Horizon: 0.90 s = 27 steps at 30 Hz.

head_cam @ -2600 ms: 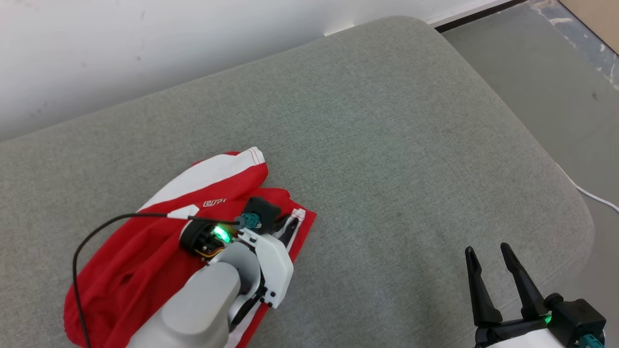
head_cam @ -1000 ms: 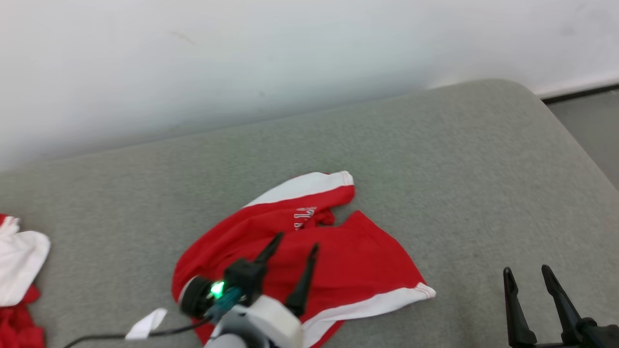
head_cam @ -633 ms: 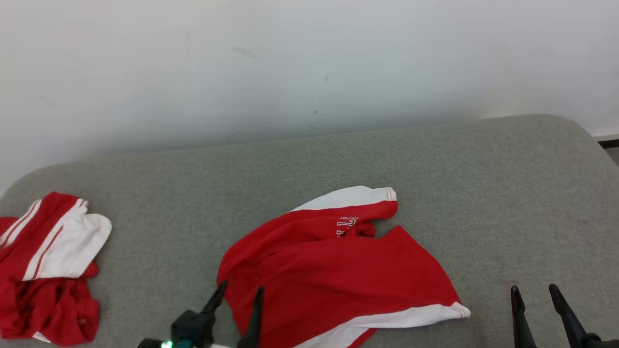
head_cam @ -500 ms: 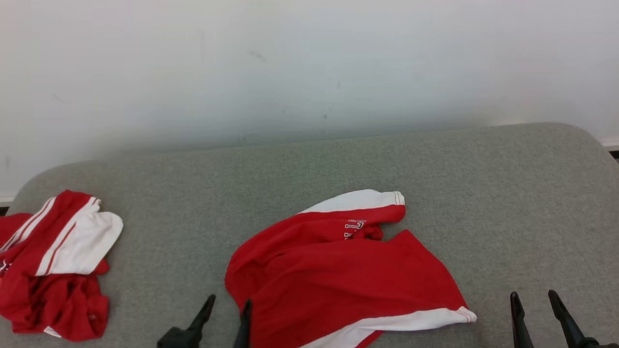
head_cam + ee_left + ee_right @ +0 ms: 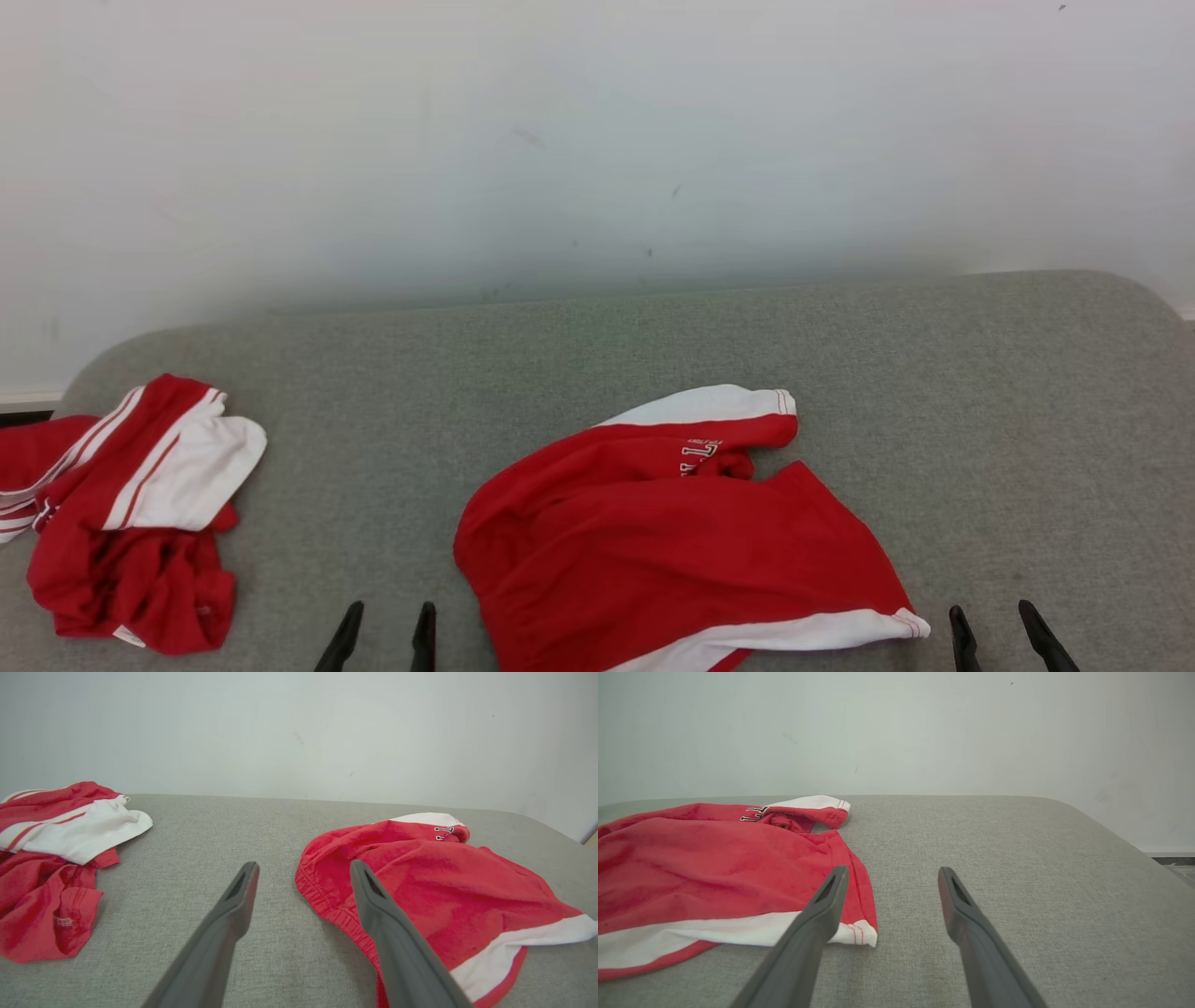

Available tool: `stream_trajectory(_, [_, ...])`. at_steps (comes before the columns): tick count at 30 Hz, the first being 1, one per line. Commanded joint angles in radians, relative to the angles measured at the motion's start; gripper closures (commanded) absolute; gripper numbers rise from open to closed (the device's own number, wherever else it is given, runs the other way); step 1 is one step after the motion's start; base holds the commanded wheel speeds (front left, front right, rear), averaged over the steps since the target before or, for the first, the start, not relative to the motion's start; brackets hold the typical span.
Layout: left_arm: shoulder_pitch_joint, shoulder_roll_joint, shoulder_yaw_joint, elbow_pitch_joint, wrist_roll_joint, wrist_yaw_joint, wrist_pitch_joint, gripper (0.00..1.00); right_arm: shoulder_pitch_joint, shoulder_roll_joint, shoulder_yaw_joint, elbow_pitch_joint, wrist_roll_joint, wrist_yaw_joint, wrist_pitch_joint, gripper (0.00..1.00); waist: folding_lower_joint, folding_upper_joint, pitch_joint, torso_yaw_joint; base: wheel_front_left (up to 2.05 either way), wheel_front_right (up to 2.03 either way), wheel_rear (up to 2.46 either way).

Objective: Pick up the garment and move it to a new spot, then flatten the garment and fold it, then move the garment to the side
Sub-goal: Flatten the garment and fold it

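**A:** What sits nearest?

**B:** The left tool, jaws spread wide with nothing between them. The right tool is the same: apart and empty.

**A:** And the garment?

**B:** The red cloth shorts with a white side stripe lie rumpled on the grey fabric-covered bench. They are between the two tools and just beyond them, touching neither. The gathered waistband faces the left tool. The white-trimmed leg hem ends just beside the right tool. On the far side one leg is doubled over, with some lettering showing.

**A:** Farther back?

**B:** A crumpled red-and-white heap of clothing lies well apart at the bench's left end. Behind everything is a plain white wall.

**A:** Which step, then?

**B:** Flattening, I judge: the shorts lie free mid-bench but creased. Next, each tool should come down on its nearest edge, left on the waistband and right on the hem. Each needs to pinch a single layer, then both draw outward until the cloth lies smooth.
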Motion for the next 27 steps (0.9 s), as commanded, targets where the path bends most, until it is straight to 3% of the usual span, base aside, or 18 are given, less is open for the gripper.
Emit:
stream_trajectory(1, [0.018,-0.007,0.019,0.003,0.020,-0.011,0.000,0.00,-0.013,-0.004,0.003,0.006,0.005,-0.003,0.001,0.00,0.0001,0.0000,-0.002,0.001,0.00,0.00,0.00])
stream_trajectory(13, [0.049,-0.090,0.135,0.034,0.111,-0.140,0.000,0.00,-0.014,-0.005,0.008,0.022,0.011,-0.003,0.001,0.00,0.0001,0.0000,-0.009,0.019,0.00,0.00,0.00])
stream_trajectory(27, [0.062,-0.127,0.176,0.059,0.157,-0.206,0.000,0.00,-0.018,-0.002,0.013,0.019,0.014,-0.003,0.001,0.00,0.0001,0.0000,-0.008,0.017,0.00,0.00,0.00])
